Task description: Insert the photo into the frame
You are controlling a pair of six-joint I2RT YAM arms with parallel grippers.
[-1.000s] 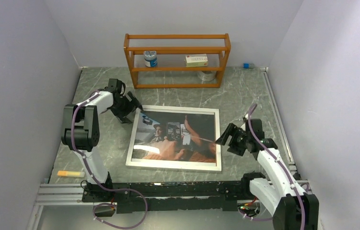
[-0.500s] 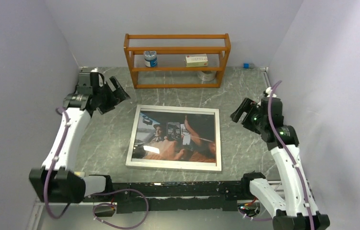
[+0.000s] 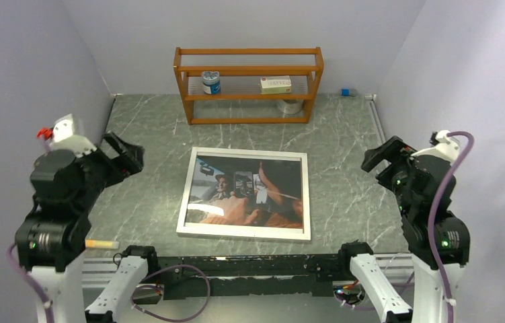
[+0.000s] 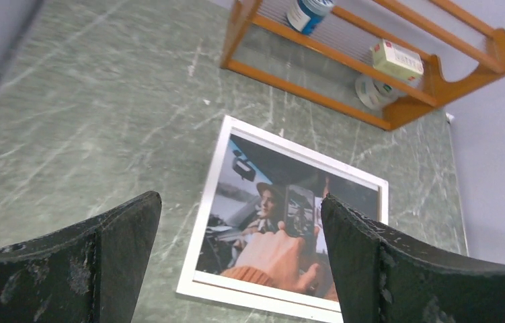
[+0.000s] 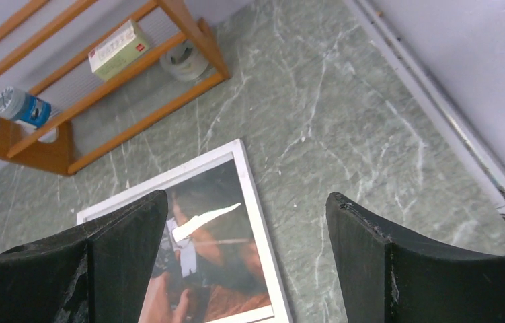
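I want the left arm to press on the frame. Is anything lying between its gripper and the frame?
Nothing visible does. The left gripper hangs open left of the frame, with only bare table between them. The shelf rack stands behind the frame, apart from it.

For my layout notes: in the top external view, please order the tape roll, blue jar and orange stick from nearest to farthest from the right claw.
From the right claw:
1. Tape roll, low at the right end of the rack.
2. Blue jar, on its left side.
3. Orange stick, far left, near edge of the table.
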